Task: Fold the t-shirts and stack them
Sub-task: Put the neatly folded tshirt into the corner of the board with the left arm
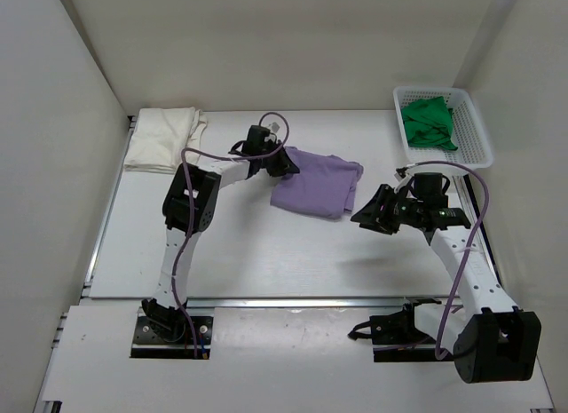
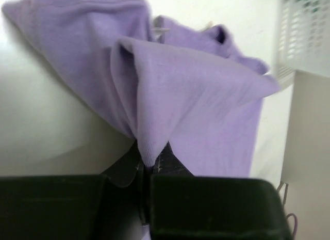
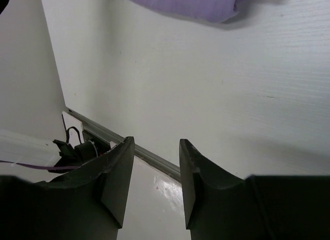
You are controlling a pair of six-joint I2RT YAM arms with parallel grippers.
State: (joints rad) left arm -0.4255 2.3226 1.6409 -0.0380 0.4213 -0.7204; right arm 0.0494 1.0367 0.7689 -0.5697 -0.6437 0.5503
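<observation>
Three shirts show from above: one cream shirt (image 1: 164,138) folded at the far left of the table (image 1: 248,253), one lavender shirt (image 1: 319,184) roughly folded in the middle, and one green shirt (image 1: 428,123) bunched in the single white basket (image 1: 475,142) at far right. My left fingers (image 1: 286,162) meet the lavender shirt's left edge; my right fingers (image 1: 366,214) hang near its right side. From the left wrist, both left fingers are pinched together on a fold of lavender cloth. From the right wrist, my two right fingers stand apart, gripping nothing, above bare table.
</observation>
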